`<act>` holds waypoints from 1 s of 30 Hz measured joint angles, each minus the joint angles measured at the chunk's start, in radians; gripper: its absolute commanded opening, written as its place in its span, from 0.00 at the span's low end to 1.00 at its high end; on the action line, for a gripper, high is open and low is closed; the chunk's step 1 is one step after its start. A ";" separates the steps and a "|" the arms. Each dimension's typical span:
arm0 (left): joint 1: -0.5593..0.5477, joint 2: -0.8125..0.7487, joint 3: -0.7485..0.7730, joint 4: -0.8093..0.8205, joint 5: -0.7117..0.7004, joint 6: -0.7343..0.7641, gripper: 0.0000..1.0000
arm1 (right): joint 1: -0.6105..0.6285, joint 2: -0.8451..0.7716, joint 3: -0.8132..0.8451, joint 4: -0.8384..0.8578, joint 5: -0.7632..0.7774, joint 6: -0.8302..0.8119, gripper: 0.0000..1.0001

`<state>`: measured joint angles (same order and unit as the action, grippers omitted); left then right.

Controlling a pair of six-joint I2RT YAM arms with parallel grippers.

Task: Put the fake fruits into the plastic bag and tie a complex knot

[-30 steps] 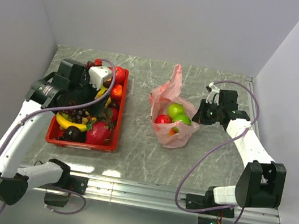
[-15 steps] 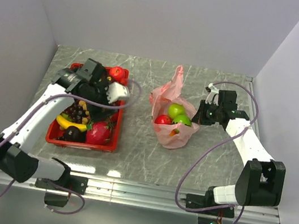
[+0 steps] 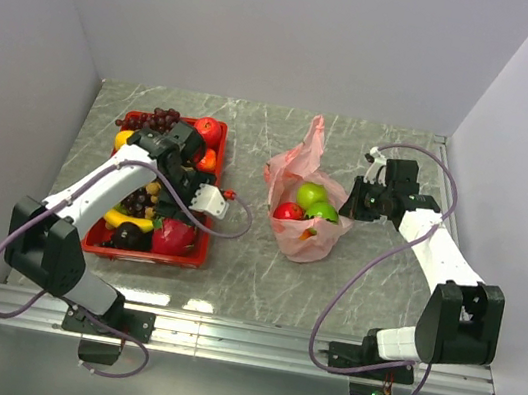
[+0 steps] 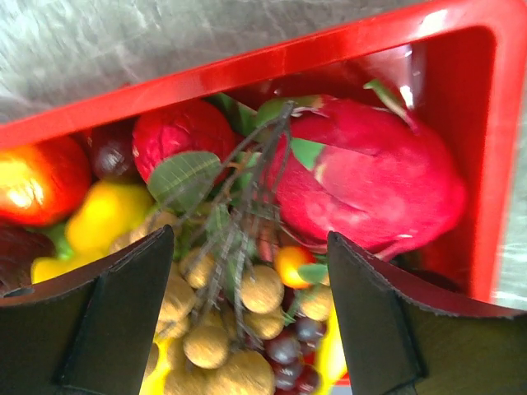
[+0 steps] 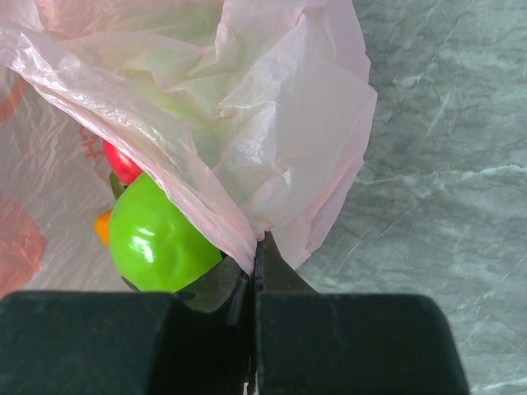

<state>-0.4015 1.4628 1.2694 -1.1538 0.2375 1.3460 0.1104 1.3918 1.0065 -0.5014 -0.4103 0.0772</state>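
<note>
The pink plastic bag [image 3: 304, 237] lies mid-table with its mouth held wide. Two green apples [image 3: 315, 200] and a red apple [image 3: 288, 211] lie inside it. My right gripper [image 3: 353, 204] is shut on the bag's right rim; in the right wrist view the film [image 5: 272, 99] is pinched at the gripper [image 5: 257, 247] beside a green apple [image 5: 156, 239]. More fake fruits fill the red tray [image 3: 143, 255]. My left gripper [image 3: 213, 199] hangs open over the tray's right side. In the left wrist view the gripper [image 4: 251, 247] frames tan berries [image 4: 239, 329] beside a pink dragon fruit [image 4: 370, 181]. No knot shows.
In the tray lie dark grapes [image 3: 155, 120], a red apple [image 3: 208, 129], a yellow fruit [image 3: 126, 220] and the dragon fruit [image 3: 173, 236]. The tray's red rim [image 4: 247, 66] crosses the left wrist view. Grey walls close in the table on three sides.
My left arm has come down and turned over the tray's right side, uncovering the grapes. Its jaws have narrowed slightly. The right arm and the bag have not moved.
</note>
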 measured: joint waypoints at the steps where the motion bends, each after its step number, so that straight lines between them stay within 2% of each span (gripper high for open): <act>1: 0.000 0.002 -0.010 0.014 -0.002 0.019 0.80 | 0.000 -0.001 0.000 0.000 0.001 0.003 0.00; 8: 0.003 0.022 -0.069 0.122 -0.018 0.117 0.71 | 0.000 -0.002 -0.001 0.000 0.002 0.011 0.00; 11: 0.004 0.046 -0.073 0.147 -0.028 0.139 0.61 | 0.000 -0.002 0.000 0.000 0.002 0.011 0.00; 12: 0.006 0.056 -0.073 0.150 -0.031 0.146 0.52 | 0.000 -0.002 0.000 0.000 0.002 0.011 0.00; 14: 0.008 0.074 -0.072 0.148 -0.033 0.157 0.47 | 0.000 -0.002 0.000 0.000 0.002 0.011 0.00; 15: 0.009 0.082 -0.071 0.146 -0.033 0.161 0.42 | 0.000 -0.002 0.000 0.000 0.002 0.011 0.00; 23: 0.010 0.097 0.027 0.026 -0.016 0.183 0.19 | 0.000 0.002 0.001 0.000 0.002 0.007 0.00; 27: 0.010 0.078 0.090 -0.050 0.001 0.188 0.04 | 0.000 0.002 0.002 0.000 0.002 0.005 0.00; 30: 0.010 0.070 0.176 -0.114 0.023 0.188 0.01 | 0.000 0.003 0.002 -0.001 0.002 0.003 0.00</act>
<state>-0.3912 1.5330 1.4452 -1.2682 0.2600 1.5345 0.1104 1.3949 1.0080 -0.5022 -0.4084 0.0799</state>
